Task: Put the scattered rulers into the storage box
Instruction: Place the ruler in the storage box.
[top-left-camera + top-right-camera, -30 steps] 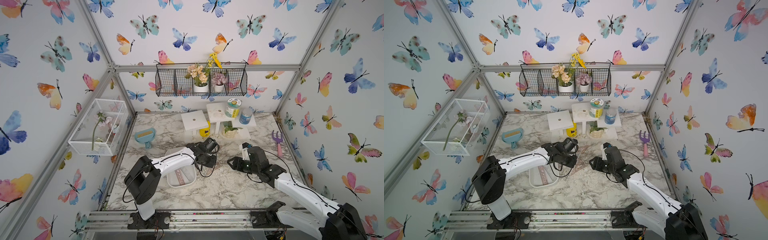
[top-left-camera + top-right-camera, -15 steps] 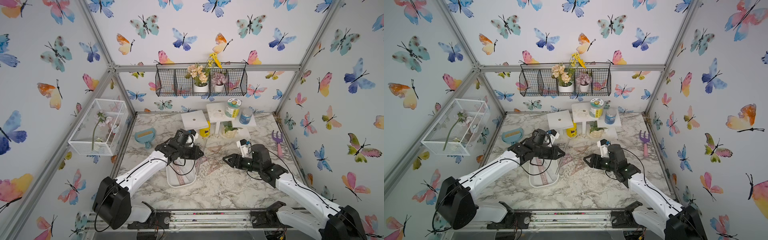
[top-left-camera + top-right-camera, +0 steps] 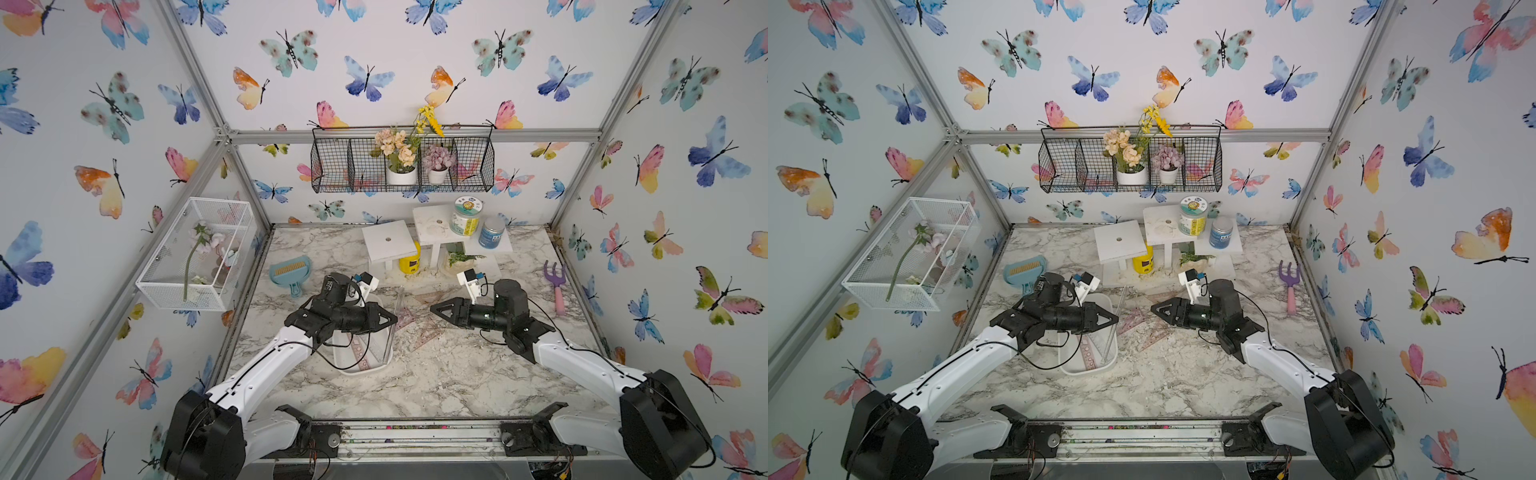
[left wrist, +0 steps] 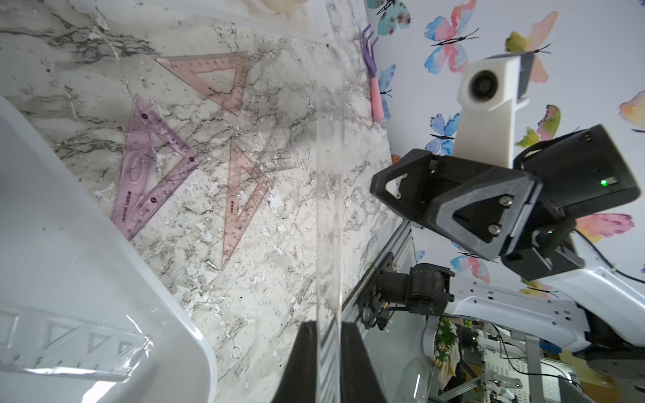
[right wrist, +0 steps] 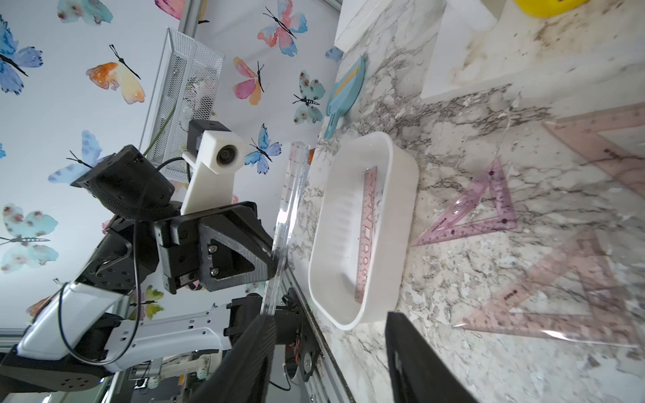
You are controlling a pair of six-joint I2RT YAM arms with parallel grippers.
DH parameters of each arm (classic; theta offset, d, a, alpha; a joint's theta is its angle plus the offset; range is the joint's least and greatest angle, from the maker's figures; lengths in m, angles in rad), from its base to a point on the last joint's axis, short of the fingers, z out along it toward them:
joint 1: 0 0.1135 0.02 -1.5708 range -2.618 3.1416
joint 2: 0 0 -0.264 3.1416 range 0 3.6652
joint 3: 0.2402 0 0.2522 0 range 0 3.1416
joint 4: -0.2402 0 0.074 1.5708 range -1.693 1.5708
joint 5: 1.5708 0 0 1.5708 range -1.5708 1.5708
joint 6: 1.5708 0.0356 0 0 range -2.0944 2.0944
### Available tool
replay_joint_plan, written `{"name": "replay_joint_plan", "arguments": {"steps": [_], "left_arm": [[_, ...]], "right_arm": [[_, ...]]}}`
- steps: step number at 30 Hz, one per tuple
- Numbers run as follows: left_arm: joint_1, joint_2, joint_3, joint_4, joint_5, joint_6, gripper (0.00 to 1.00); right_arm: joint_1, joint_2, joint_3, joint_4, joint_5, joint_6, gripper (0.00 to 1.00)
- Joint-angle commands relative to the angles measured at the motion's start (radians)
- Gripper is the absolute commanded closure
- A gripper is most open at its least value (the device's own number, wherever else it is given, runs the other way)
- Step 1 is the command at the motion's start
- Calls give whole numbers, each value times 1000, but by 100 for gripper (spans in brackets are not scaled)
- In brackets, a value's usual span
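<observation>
Left fingers [image 4: 303,359] are clamped tight on the near end of a clear straight ruler [image 4: 330,174], and the strip runs out long and edge-on from the left gripper [image 3: 392,320]. It's off the table, held above the storage box [image 3: 365,370] and roughly parallel to the box's long side. In both top views it lines up with the long rim nearer the other arm. I can't tell whether it's fully over the inside.

So this looks like the drop-off step. The next move calls for shifting the strip inward over the tray, lowering it flat and lengthways, then letting go; the box is barely ruler-long, so a skewed release could leave one end perched on the rim.

The right gripper [image 3: 436,309] has its jaws apart with nothing between them. It hovers over the marble table [image 3: 415,386] beside the leftovers, seemingly lined up for the following pick.

Now the rulers themselves. A pink straight ruler [image 5: 368,230] lies flat on the box floor, with a clear stencil ruler [image 4: 69,345] next to it. Out on the marble, just beside the box, lie a purple set square [image 4: 150,167] and two pink set squares [image 4: 223,76] [image 4: 244,195], all thin, see-through, flat against the surface. I'd expect they're awkward to get a finger under.
</observation>
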Motion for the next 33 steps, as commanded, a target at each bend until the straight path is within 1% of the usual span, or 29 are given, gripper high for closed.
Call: {"name": "replay_joint_plan", "arguments": {"steps": [1,5,8,11,16,20,24,27,31,33], "left_arm": [[21,-49,-37,83,114,-50,100],[41,-74,-74,147,168,-105,100],[66,-95,-97,169,204,-129,100],[94,-120,-115,177,233,-143,100],[169,-156,-138,124,262,-107,100],[266,-183,-159,21,266,-41,100],[370,-200,-215,-59,248,6,100],[425,-203,-247,-92,226,40,100],[450,-165,-251,-134,163,101,100],[453,-141,-251,-125,133,109,100]], "right_arm": [[53,66,54,133,-37,52,51],[102,140,103,236,-35,98,53],[121,179,126,319,-38,135,50],[137,225,168,327,-43,141,50],[166,302,233,325,-47,139,50],[200,380,311,315,-58,137,51],[244,471,439,167,-30,66,54],[261,511,502,79,6,26,54],[280,547,580,-76,71,-45,54],[289,565,618,-160,103,-88,54]]}}
